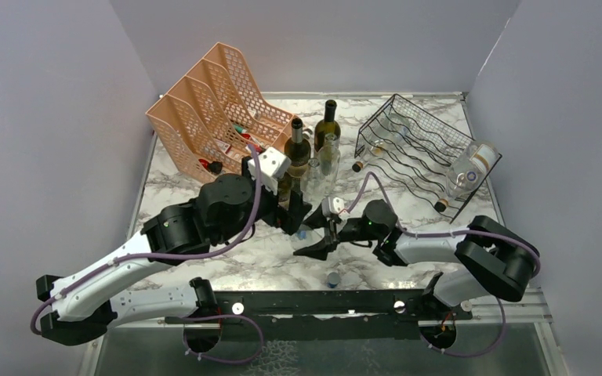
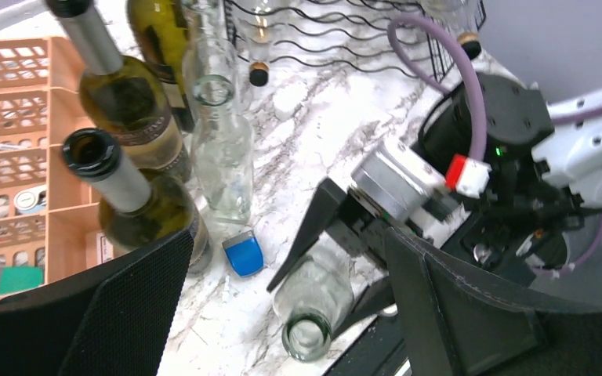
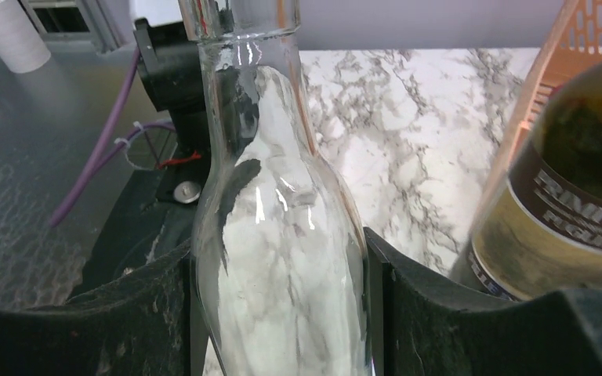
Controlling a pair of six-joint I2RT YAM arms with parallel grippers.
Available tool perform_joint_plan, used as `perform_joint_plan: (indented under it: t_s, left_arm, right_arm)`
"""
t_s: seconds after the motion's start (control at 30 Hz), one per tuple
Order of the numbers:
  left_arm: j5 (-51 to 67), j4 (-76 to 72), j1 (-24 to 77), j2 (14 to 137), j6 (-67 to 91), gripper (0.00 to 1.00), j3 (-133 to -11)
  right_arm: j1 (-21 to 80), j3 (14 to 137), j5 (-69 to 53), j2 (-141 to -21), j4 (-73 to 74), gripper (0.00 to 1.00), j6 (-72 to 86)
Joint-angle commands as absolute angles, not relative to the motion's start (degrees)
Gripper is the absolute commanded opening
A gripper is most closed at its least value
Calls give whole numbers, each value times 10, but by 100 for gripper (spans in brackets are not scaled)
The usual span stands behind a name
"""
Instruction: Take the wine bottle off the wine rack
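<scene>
1. Clear glass wine bottle, empty, uncorked (image 3: 274, 172): off the rack, upright, clamped at the upper body between the right jaws, one finger on each side. Whether its base touches the desk cannot be told.
2. Black metal wire wine rack with wavy rows of cradles (image 1: 415, 145): well apart from both sets of jaws, beyond the right wrist. Clear bottles lie in its cradles, one at the outer end (image 1: 470, 168).
3. Left jaws: wide apart, gripping nothing; the clamped bottle and the right jaws lie just ahead of them.
4. Dark green labelled wine bottle with open mouth (image 2: 145, 207): upright, just off the left jaws' left finger; a second like bottle with a grey neck sleeve (image 2: 133, 102) stands behind it.
5. Tall clear glass bottle (image 2: 223, 149): upright, ahead of the left jaws.
6. Small blue object (image 2: 243, 254): on the desk, between the left jaws' fingers.
7. Peach plastic mesh file organizer (image 1: 219, 110): beyond the left jaws, to their left.
8. White-and-grey marbled desk (image 1: 172, 184).
</scene>
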State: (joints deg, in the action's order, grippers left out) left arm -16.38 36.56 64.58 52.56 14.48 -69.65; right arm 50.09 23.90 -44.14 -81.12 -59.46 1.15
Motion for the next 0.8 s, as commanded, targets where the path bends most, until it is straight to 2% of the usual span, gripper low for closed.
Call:
perform_joint_plan:
  t_s: [0.0,0.43,0.6,0.77]
  left_arm:
    - [-250,359,646,486,182,99,-714]
    - [-280,375,646,438,159,99,-747]
    - [-280,393,646,428,160,99,-751]
    - [-291,407,646,414,158,99,-755]
  right_arm:
    - [560,270,-332,-845,-743,10,37]
    - [672,453,-87,-1101,-969,14,34]
    - [673,506,3,-1158,-977,16,56]
    - [672,521,16,-1191,-977,17,57]
